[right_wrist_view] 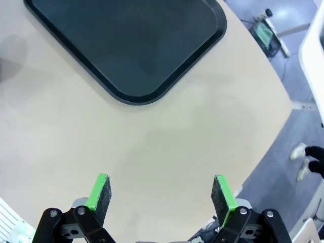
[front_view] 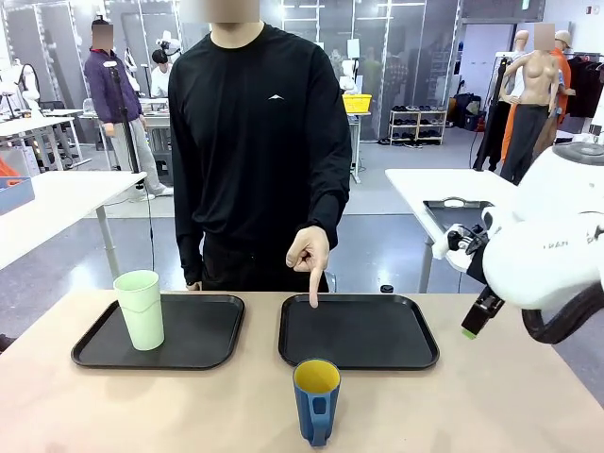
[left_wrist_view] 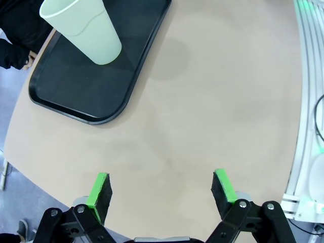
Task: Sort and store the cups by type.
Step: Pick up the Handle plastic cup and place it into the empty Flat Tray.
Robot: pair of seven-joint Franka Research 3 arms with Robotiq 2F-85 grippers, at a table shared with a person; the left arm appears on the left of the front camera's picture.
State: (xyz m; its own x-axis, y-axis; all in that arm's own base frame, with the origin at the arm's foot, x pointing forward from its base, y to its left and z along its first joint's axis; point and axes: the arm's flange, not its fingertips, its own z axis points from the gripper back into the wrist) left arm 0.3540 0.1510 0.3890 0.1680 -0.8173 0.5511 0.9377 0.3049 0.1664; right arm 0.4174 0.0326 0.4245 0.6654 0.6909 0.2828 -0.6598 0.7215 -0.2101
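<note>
My left claw (left_wrist_view: pixel 162 188) hangs spread wide. Ahead of it the tall pale mint-green plastic tumbler (left_wrist_view: pixel 83 28) stands upright on a black tray (left_wrist_view: pixel 76 96), so I judge 1 cup stored. My right claw (right_wrist_view: pixel 162 188), also spread, faces the other black tray (right_wrist_view: pixel 126 45), where a person's hand (front_view: pixel 309 253) points. The dark blue yellow-lined mug (front_view: pixel 316 399) sits on the bare table (front_view: pixel 472 406), well apart from that claw: 1 left.

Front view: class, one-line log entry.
tumbler on left tray; mug on table; hand points at right tray; left gripper open; right gripper open
</note>
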